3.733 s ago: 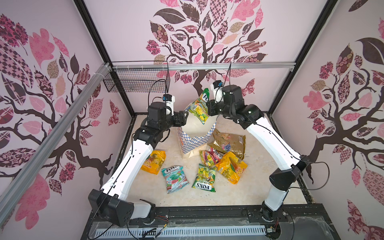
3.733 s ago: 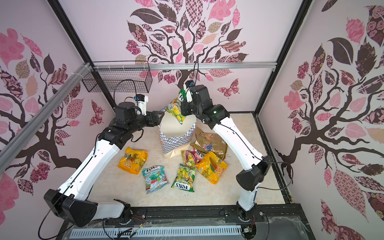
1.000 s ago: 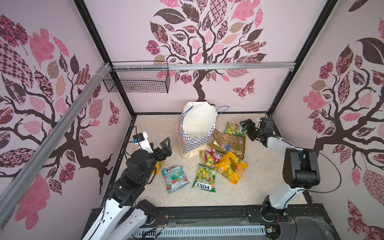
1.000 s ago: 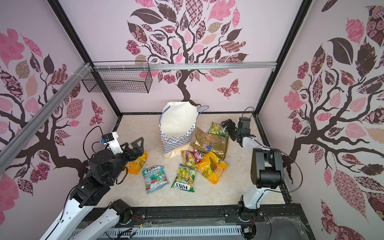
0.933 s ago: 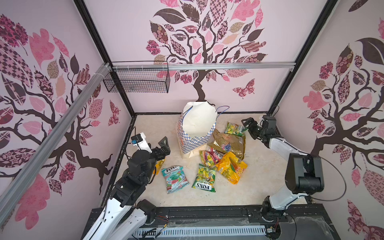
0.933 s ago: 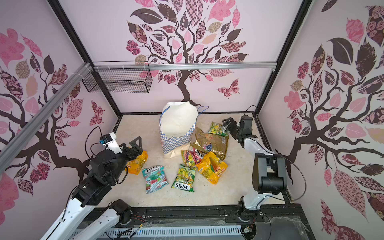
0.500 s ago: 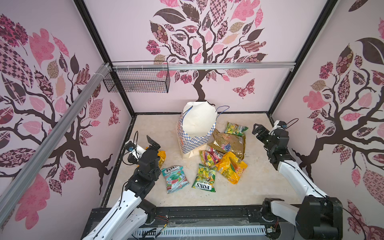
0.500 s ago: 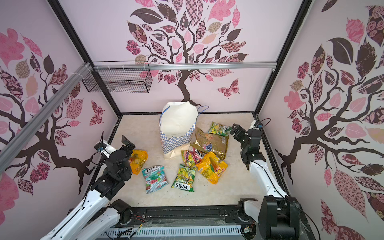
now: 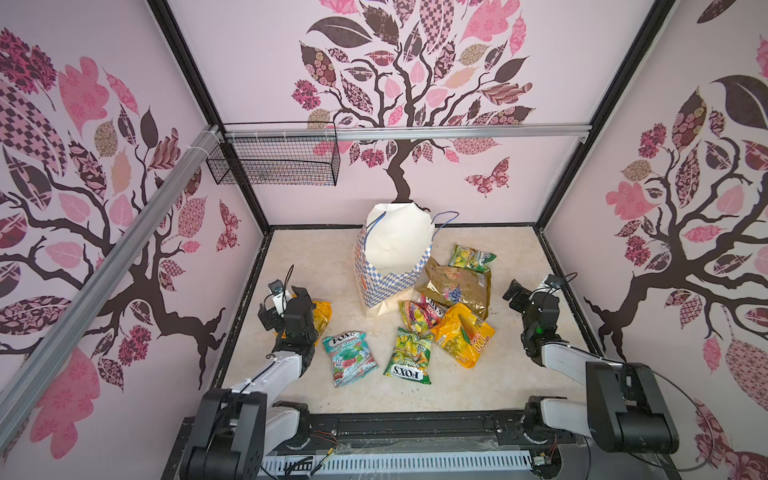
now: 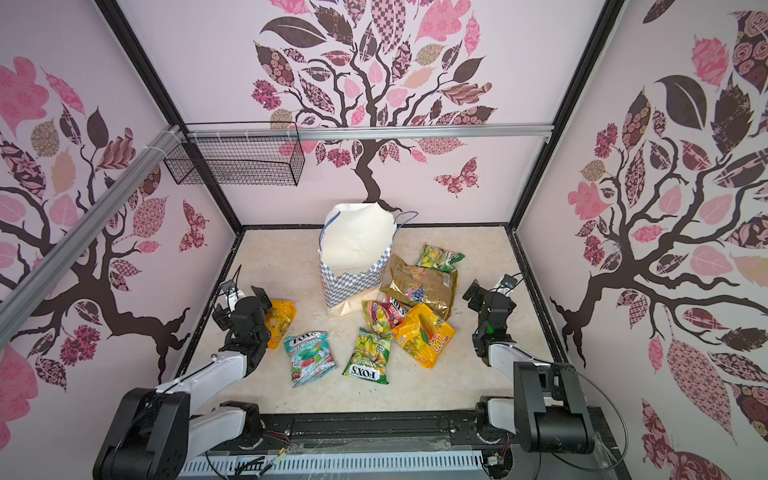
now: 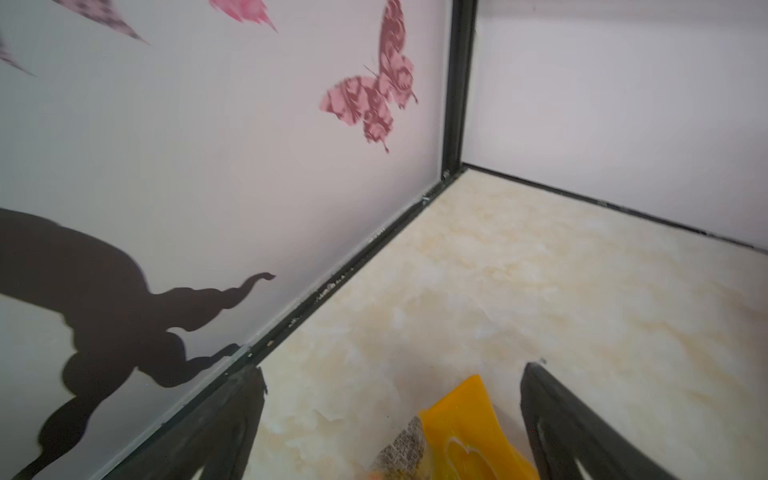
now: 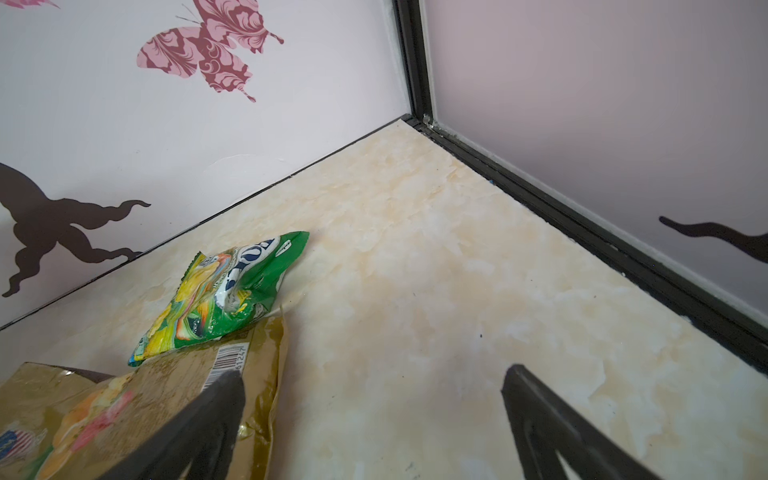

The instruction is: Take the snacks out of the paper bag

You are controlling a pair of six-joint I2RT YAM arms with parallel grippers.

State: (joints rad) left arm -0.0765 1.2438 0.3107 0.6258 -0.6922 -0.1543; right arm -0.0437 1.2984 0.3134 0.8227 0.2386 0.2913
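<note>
**Task status.** The tall blue-and-white checked paper carrier bag stands upright near the middle of the bench's far edge, mouth open. Only its white inner wall shows; the bottom is hidden, so emptiness cannot be confirmed.

Seven snack packets lie outside it on the bench:
- yellow-orange crinkly packet by the left edge
- teal "FOX'S" packet and green "FOX'S" packet in front of the bag
- orange-pink "FOX'S" packet, large yellow-orange packet and gold-brown packet, overlapping just right of the bag
- small green packet, resting partly on the gold-brown packet's far end

Judged from this, the unloading looks complete or nearly so.

**End effectors.** The left end effector is released, fingers spread above the yellow-orange crinkly packet, gripping nothing. The right end effector is released and empty, near the right edge.

**Surface and room.** The bench is cream marbled sheet bordered by black framing. Pale pink walls carry tree and butterfly decals. A black wire basket hangs from an aluminium rail above the far left corner.
</note>
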